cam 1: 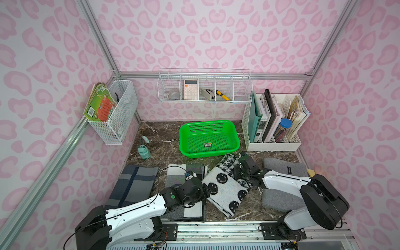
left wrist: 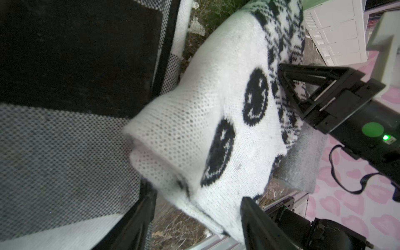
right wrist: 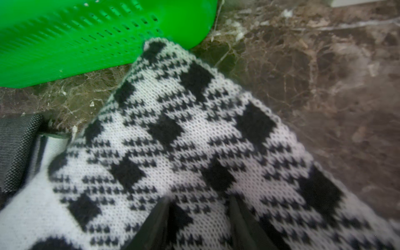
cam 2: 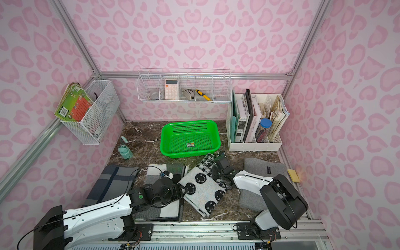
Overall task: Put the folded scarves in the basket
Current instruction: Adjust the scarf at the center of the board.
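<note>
Left wrist view shows your left tool (left wrist: 197,194) standing wide astride the near edge of the smiley-face knit scarf (left wrist: 194,129); you cannot tell whether it pinches. The scarf lies on the counter (cam 1: 166,145), its far corner just beside the green basket (cam 1: 205,127). Your right tool (right wrist: 199,198) sits narrow over the checked knit, grip unclear. You're at the grasp, I'd judge. Next, lift both ends level over the rim.

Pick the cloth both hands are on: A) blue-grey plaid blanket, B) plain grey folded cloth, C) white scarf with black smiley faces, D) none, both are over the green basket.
C: the wrist views show the left hand and the right hand each with fingers astride the smiley scarf, which lies outside the basket.
</note>
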Action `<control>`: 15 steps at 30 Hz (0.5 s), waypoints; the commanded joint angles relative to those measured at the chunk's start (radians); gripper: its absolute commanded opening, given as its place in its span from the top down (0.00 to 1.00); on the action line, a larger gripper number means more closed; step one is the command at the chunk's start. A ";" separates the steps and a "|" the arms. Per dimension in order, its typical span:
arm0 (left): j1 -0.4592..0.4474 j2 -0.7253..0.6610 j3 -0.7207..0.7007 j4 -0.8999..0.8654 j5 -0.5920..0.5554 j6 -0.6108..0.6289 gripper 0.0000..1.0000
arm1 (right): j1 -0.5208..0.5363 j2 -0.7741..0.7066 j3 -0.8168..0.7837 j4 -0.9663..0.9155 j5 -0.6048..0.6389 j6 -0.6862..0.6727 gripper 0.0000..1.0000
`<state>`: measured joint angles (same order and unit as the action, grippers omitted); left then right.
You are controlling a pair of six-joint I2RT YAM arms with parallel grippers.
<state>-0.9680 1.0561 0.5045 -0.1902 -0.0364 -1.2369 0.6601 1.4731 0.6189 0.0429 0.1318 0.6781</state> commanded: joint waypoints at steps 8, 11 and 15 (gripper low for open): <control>-0.003 0.269 0.110 0.090 -0.023 -0.018 0.32 | 0.050 -0.229 -0.265 -0.092 0.118 0.284 0.52; -0.003 0.354 0.170 0.114 0.016 -0.002 0.32 | 0.064 -0.299 -0.274 -0.120 0.133 0.287 0.50; -0.002 0.440 0.222 0.130 0.031 0.020 0.32 | 0.063 -0.366 -0.272 -0.143 0.142 0.272 0.49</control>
<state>-0.9710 1.4616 0.6975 -0.0845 -0.0299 -1.2491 0.7223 1.1347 0.3515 0.0128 0.2569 0.9379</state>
